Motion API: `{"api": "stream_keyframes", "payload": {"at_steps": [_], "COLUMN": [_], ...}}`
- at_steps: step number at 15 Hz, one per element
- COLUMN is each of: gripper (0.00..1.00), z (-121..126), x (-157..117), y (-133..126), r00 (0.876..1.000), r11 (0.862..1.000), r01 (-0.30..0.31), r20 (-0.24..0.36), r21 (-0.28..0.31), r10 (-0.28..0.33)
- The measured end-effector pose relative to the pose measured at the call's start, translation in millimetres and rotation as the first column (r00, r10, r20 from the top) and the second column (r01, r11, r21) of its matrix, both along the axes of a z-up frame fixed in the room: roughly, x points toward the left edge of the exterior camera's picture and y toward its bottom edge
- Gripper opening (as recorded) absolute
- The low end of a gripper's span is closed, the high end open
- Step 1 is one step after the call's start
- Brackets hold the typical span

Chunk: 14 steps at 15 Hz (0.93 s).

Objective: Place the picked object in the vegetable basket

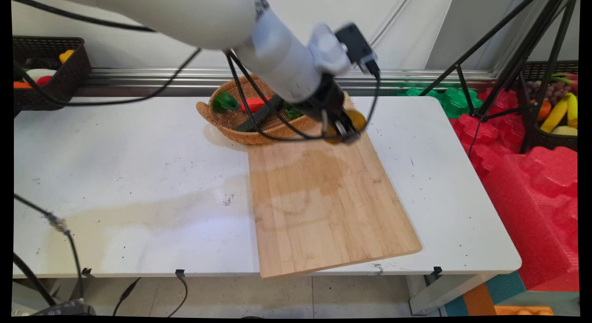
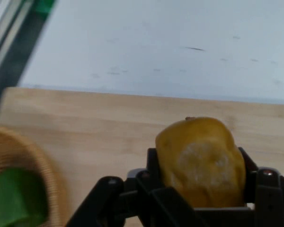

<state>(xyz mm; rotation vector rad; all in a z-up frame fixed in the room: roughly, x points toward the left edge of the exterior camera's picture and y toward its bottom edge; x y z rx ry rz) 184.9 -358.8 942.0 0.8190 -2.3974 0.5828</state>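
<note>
White table [image 1: 115, 165] carries a wicker basket [image 1: 231, 121] of vegetables; end effector [image 1: 344, 128] clasps a yellow fruit [image 2: 201, 161].

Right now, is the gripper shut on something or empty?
Shut on the yellow fruit. In the hand view the gripper has its fingers against both sides of it, above the cutting board.

Yellow-brown fruit [image 2: 199, 163] in the black claw [image 2: 199, 189]; pale wood-grain board [image 1: 319, 198]; tan woven basket [image 1: 231, 121]; white counter [image 1: 115, 175].
</note>
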Motion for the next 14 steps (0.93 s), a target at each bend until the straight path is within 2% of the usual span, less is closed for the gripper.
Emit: {"api": "stream_keyframes", "payload": {"at_steps": [3, 6, 11, 14], "gripper": [0.0, 0.0, 0.0, 0.0], "z": [13, 19, 10, 0], "x": [29, 55, 93, 111], "y": [-19, -38, -71, -84], "r00": [0.996, 0.986, 0.963, 0.95], "r11": [0.996, 0.984, 0.961, 0.95], "r01": [-0.085, -0.166, -0.27, -0.309], "r20": [-0.007, -0.009, 0.011, 0.034], "r21": [-0.038, -0.064, -0.061, -0.045], "r10": [0.085, 0.165, 0.271, 0.31]}}
